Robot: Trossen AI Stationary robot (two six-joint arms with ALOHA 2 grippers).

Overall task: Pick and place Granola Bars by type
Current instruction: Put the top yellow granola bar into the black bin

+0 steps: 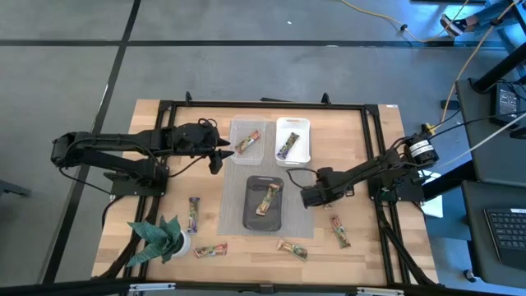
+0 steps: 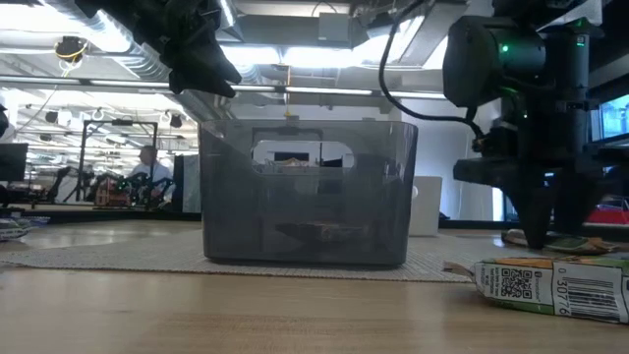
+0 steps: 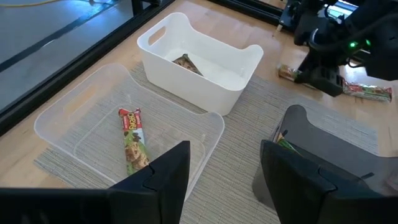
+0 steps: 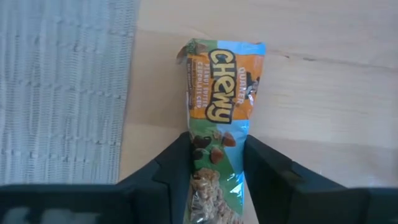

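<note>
My right gripper points down at the wood just right of the mat, shut on an orange, blue and green granola bar. My left gripper hangs open above the clear tray's near left corner, touching nothing. A red-brown bar lies flat in the clear tray, another bar lies in the white tray, and a third bar lies in the dark tray. Loose bars lie flat on the table. My right gripper holds the bar's green middle, pinched between the two fingers across its width. The fingers come from above, pointing down. The bar's orange end stretches away over the wood; whether it is lifted clear I cannot tell.
A green artificial plant stands at the table's near left corner. The three trays sit on a grey mat in the middle. A black frame runs round the table's far and side edges. Bare wood lies left of the mat.
</note>
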